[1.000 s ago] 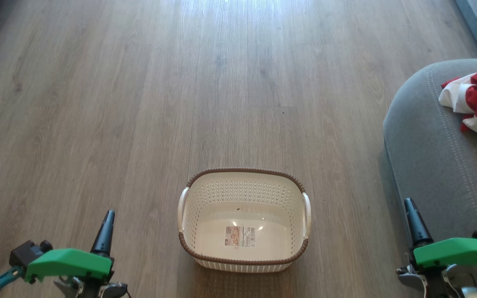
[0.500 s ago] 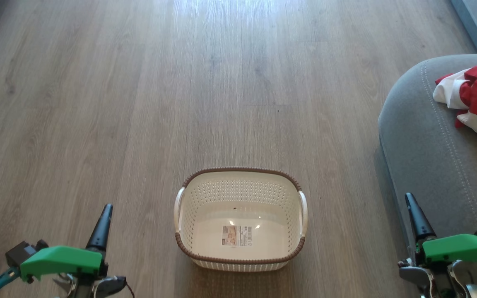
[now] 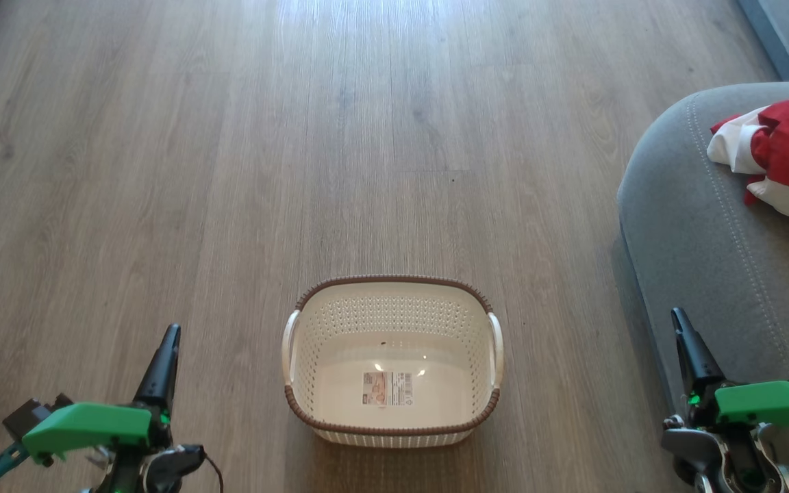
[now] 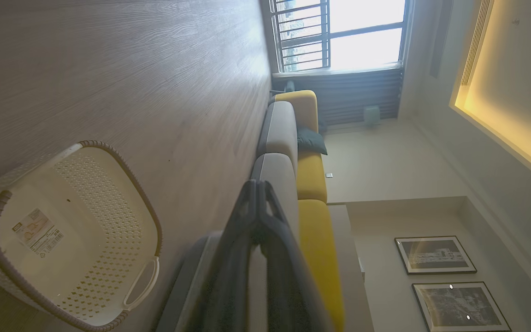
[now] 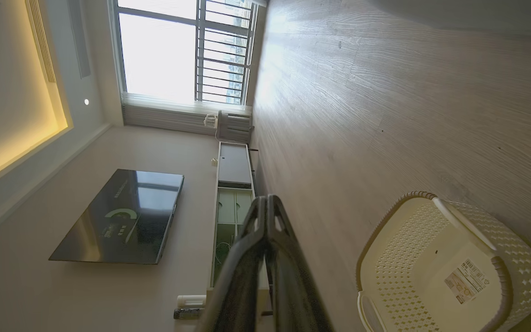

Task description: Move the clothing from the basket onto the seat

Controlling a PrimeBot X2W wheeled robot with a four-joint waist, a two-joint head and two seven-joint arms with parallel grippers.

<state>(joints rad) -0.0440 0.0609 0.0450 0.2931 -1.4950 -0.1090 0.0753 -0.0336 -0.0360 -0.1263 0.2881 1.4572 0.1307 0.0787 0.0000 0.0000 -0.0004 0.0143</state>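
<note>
Seemingly finished: the basket (image 3: 394, 279) sits empty between the left end effector (image 3: 170, 339) and the right end effector (image 3: 682, 329), both pinched closed on nothing, the clothing (image 3: 788, 154) lies on the seat (image 3: 703, 239) beyond the right one, so nothing more needs lifting.

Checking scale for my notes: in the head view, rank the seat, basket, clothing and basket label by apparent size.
1. seat, though cropped.
2. basket.
3. clothing, also cropped at the edge.
4. label.
</note>
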